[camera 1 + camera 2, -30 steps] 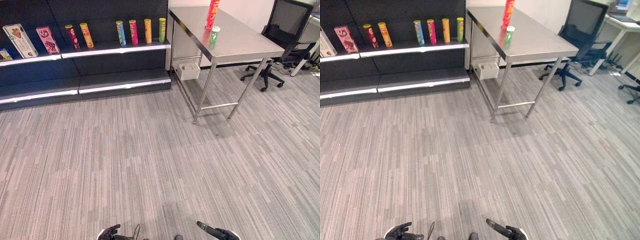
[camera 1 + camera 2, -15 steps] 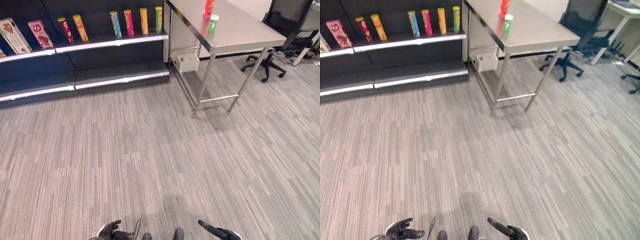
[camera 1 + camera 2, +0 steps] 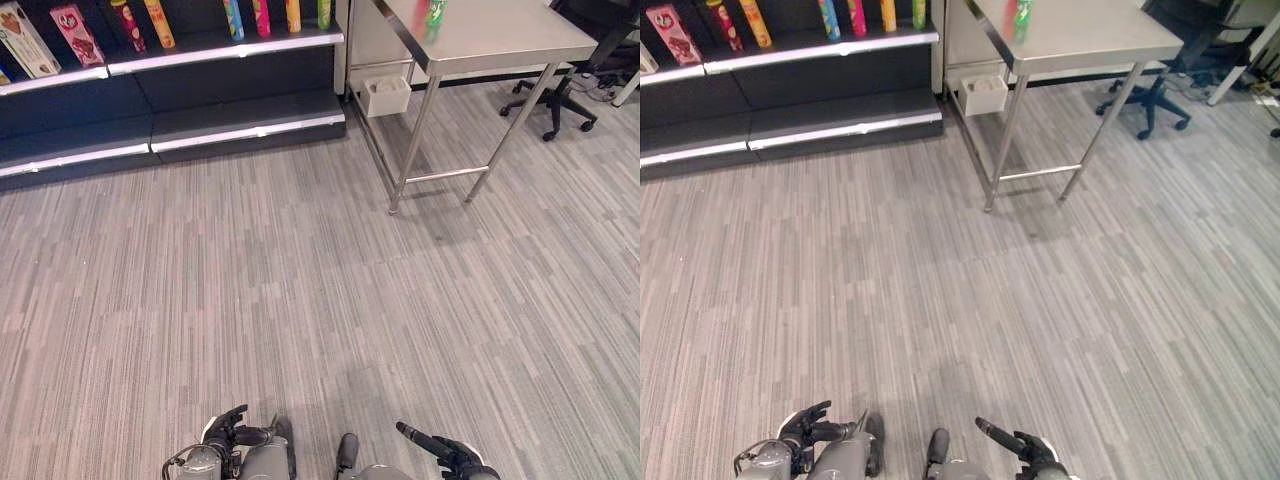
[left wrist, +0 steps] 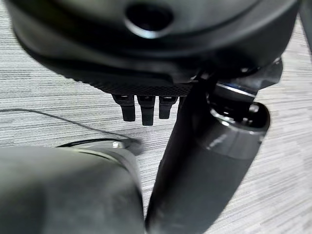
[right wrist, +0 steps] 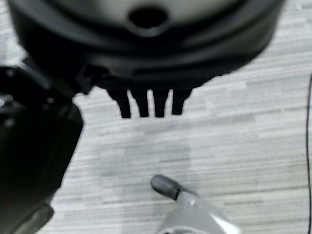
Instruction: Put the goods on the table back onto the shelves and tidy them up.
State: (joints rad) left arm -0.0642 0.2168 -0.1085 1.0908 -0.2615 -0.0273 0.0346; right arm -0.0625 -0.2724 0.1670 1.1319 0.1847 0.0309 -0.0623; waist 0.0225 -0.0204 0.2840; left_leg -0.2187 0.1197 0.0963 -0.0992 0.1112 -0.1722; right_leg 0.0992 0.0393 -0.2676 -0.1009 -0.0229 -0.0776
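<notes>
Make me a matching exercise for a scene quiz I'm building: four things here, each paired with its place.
Things:
1. green can
2. white bin
3. pink box
4. office chair

Places:
A. on the floor under the steel table
B. on the dark shelf
C. on the steel table top
D. on the floor right of the table

Pairs: 1-C, 2-A, 3-B, 4-D
</notes>
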